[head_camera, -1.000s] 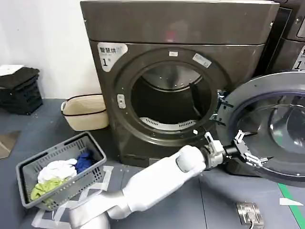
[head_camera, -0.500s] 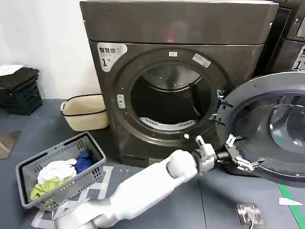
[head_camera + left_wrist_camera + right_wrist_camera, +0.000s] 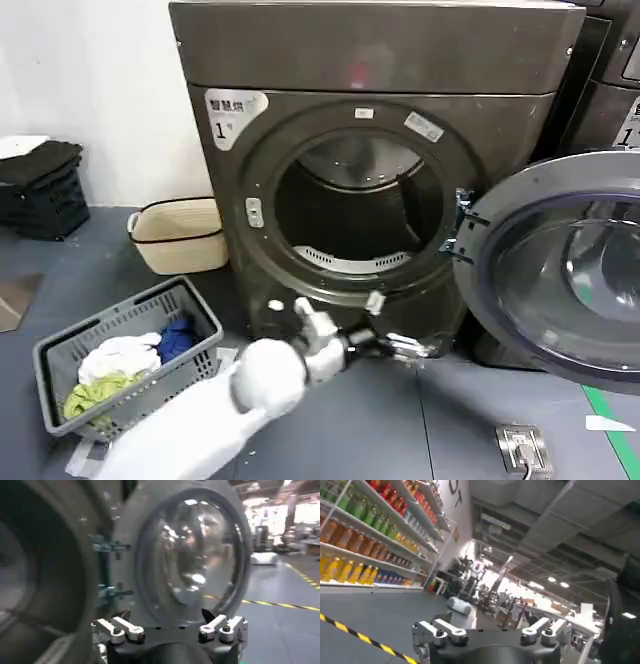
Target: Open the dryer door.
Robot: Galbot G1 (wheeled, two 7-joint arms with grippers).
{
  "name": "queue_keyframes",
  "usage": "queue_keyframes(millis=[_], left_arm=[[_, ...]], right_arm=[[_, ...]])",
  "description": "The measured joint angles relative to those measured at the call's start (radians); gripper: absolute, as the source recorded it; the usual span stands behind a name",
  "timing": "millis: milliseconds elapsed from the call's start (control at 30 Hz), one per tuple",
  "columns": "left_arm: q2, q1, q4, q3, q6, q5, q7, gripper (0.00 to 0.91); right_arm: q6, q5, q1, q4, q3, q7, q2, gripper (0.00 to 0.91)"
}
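The dryer door (image 3: 560,270) hangs right of the dryer (image 3: 365,170); laundry basket (image 3: 130,355) before its left

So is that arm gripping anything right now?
No. The left gripper is open and empty, apart from the open dryer door. The right gripper is also empty.

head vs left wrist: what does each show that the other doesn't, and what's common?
Head view only: the whole dryer front with its "1" sticker, the open drum mouth, a grey laundry basket of clothes, a beige tub by the wall, and the left arm reaching low in front of the machine.

Left wrist view only: the left tool close up, fingers spread open, plus a hall floor with yellow-black tape behind the door.

Both: the dryer door swung open, its hinge brackets, and the left tool, apart from the door.
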Motion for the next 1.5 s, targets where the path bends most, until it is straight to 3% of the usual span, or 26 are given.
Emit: queue_keyframes(millis=[200,367,833,1167,1500], left_arm=[[0.111,0.163,-0.084,-0.181,0.075,-0.107,-0.093,0.907],[0.179,0.28,-0.117,-0.337,0.136,-0.22,-0.246,0.907],[0.299,0.355,-0.066,-0.612,0.391,-0.656,-0.621,0.907],[0.339,0.388,0.002,-0.764,0.395,-0.977,-0.908,0.907],[0.391,0.359,0.128,-0.801,0.394,-1.247,-1.03,0.907]], right_arm=[[0.0,0.004,0.002,-0.009,-0.013,-0.001,0.0,0.907],[0.0,0.004,0.005,-0.019,-0.024,-0.001,0.0,0.907],[0.001,0.021,0.012,-0.05,-0.042,-0.014,0.0,0.907],[0.002,0.022,0.028,-0.053,-0.067,-0.028,0.0,0.907],[0.009,0.017,0.034,-0.057,-0.09,-0.034,0.0,0.907]])
